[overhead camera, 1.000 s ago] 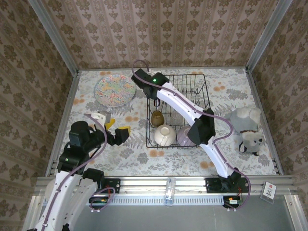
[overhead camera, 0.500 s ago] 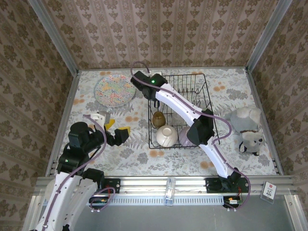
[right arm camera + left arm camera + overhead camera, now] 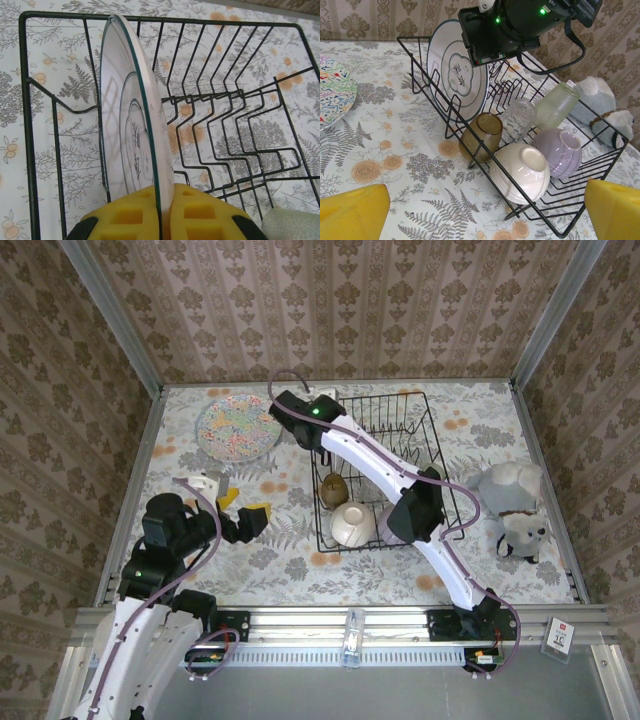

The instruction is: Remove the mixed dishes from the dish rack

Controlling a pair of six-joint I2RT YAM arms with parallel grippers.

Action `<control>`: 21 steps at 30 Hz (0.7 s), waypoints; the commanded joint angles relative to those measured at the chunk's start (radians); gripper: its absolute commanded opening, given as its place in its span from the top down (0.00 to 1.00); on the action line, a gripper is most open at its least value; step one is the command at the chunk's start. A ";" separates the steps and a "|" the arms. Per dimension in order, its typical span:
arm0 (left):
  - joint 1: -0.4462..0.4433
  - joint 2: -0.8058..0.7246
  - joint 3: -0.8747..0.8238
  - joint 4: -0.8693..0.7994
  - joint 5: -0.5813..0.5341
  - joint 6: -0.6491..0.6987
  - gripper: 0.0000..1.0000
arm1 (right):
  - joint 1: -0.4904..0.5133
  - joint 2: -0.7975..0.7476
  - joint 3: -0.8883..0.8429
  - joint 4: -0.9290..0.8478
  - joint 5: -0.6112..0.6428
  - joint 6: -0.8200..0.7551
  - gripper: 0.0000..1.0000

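Observation:
The black wire dish rack (image 3: 432,440) stands at mid-table, right of centre. At its far left end a white plate with a green rim (image 3: 125,130) stands upright, and my right gripper (image 3: 162,192) is shut on its top edge. The left wrist view shows that plate (image 3: 455,75) under the black wrist. Lower in the rack (image 3: 420,70) lie an amber-brown cup (image 3: 481,136), a clear glass (image 3: 518,117), a pale-green cup (image 3: 557,105), a cream bowl (image 3: 522,170) and a lilac bowl (image 3: 560,152). My left gripper (image 3: 243,503) hovers open, left of the rack, holding nothing.
A round plate with a colourful patterned centre (image 3: 238,427) lies flat on the table at the far left. A grey plush toy (image 3: 515,505) sits right of the rack. Papered walls close in the table on three sides.
My right gripper has shut on the plate's rim. The rack with its dishes has slid a little to the right and nearer. The left arm has stayed put.

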 commanded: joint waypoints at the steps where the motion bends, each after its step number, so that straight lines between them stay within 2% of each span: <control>1: 0.000 0.008 -0.014 0.006 0.023 -0.011 0.00 | 0.009 -0.039 0.032 -0.032 0.148 -0.014 1.00; 21: -0.003 0.059 -0.017 0.021 0.037 -0.028 0.00 | 0.033 -0.074 0.040 -0.103 0.276 0.002 1.00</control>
